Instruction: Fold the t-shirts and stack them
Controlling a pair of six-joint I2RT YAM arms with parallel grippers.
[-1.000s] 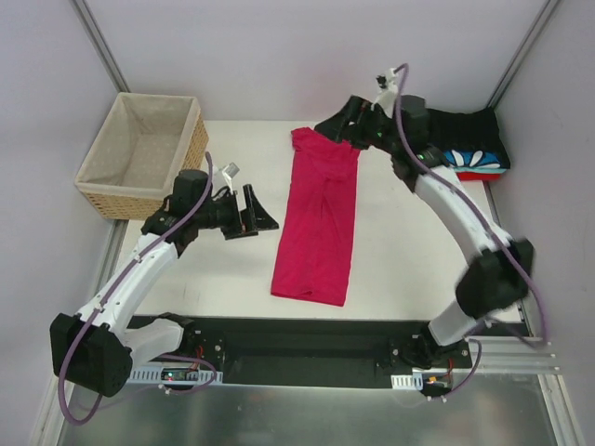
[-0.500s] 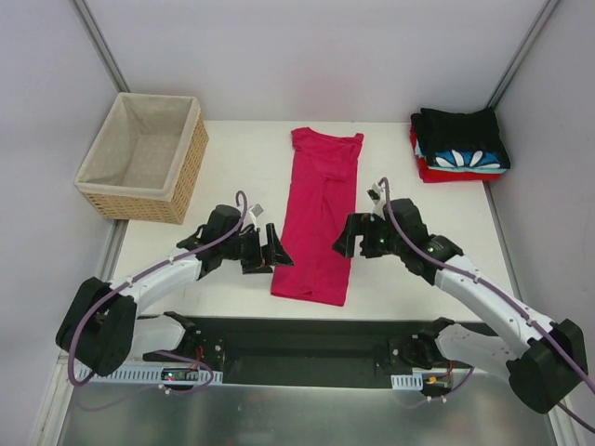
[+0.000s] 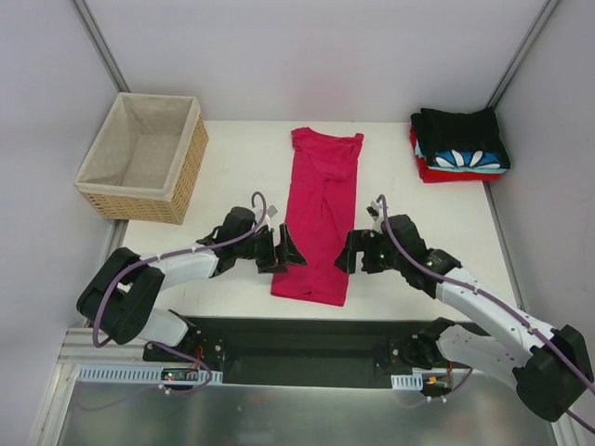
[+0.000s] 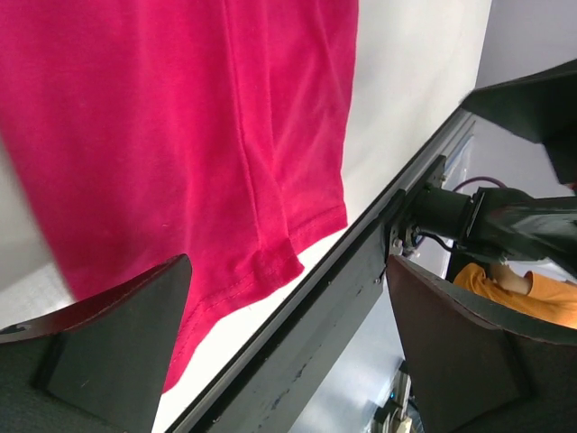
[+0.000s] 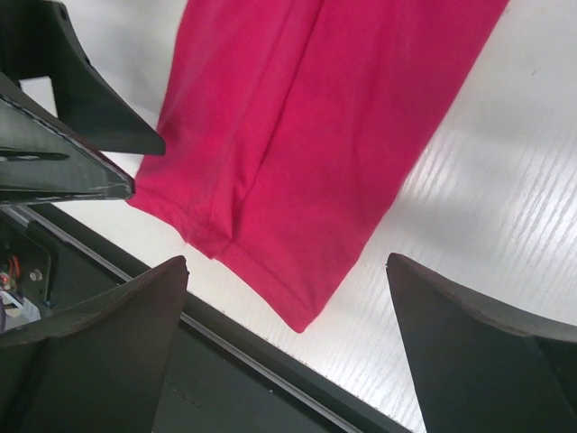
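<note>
Your left arm (image 3: 181,267) and right arm (image 3: 474,297) stretch low and inward beside the crimson tee (image 3: 321,209), a long strip on the table (image 3: 232,167). The left gripper (image 3: 284,249) and right gripper (image 3: 351,253), jaws spread wide and empty, flank its near hem. The folded shirts (image 3: 460,149) sit stacked far right.

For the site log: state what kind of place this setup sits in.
Probably a robotics lab test cell, not a home: a white table boxed in by plain grey panels, a left arm and right arm bolted to its near edge, and staged props, a wicker basket and pink t-shirt.
</note>
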